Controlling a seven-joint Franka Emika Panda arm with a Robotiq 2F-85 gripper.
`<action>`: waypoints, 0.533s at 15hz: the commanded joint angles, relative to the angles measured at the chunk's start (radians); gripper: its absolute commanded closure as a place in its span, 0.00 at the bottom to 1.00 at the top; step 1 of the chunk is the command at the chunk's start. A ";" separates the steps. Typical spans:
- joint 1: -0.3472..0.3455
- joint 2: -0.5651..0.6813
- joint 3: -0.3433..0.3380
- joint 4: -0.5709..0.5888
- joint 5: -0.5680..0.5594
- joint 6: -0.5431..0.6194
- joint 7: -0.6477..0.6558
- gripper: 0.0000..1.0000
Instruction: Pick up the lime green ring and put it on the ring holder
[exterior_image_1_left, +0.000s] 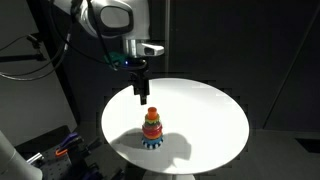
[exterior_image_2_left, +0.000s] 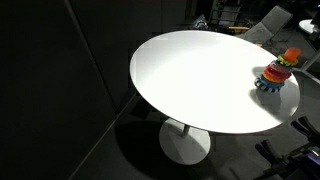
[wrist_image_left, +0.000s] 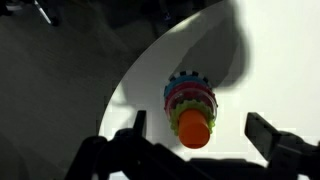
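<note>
The gripper (exterior_image_1_left: 143, 96) is hanging wide open and empty above the ring holder (exterior_image_1_left: 152, 130) on the white round worktop (exterior_image_1_left: 212, 112). No loose ring is lying about; the lime green ring (wrist_image_left: 207, 100) is seemingly sitting in the stack already, so the task is looking done.

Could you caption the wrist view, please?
Open hand above a blue-based, red-and-orange stacked ring holder on a round white table.
</note>
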 joint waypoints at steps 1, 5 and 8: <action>0.005 -0.065 0.008 0.045 0.025 -0.127 -0.020 0.00; 0.005 -0.108 0.006 0.081 0.035 -0.183 -0.043 0.00; -0.001 -0.105 0.012 0.066 0.015 -0.149 -0.022 0.00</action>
